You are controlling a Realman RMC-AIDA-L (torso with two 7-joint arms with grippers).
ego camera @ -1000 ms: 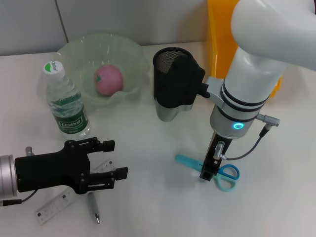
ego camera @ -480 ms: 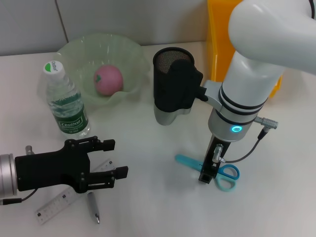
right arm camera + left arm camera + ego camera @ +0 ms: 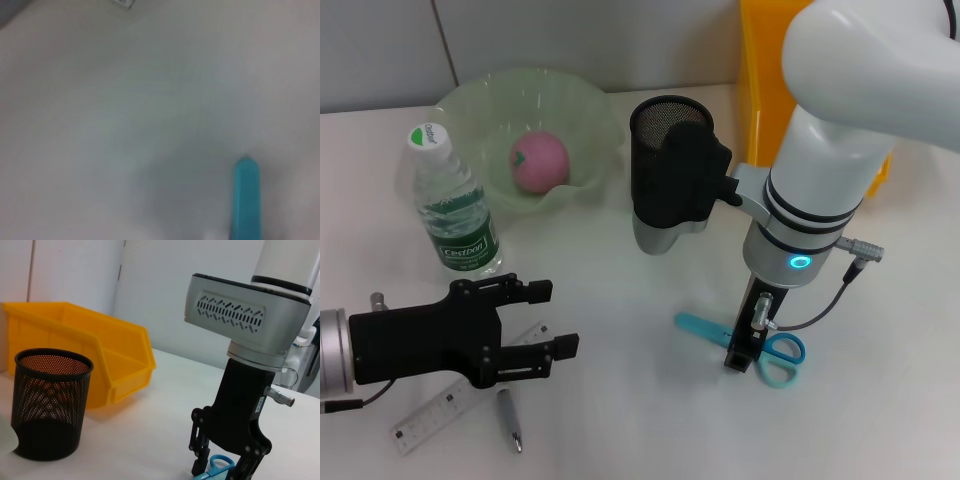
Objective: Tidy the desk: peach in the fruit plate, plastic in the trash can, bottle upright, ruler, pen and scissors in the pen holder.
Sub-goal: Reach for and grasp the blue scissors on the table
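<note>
The right gripper (image 3: 740, 352) stands straight down over the blue scissors (image 3: 775, 350) on the table (image 3: 640, 420), its 2 fingers spread to either side of them near the handles, though contact cannot be told. The left gripper (image 3: 555, 318) hovers wide open above the ruler (image 3: 430, 415) and pen (image 3: 509, 420). The pen holder (image 3: 660, 170) stands near, with bare table between.
</note>
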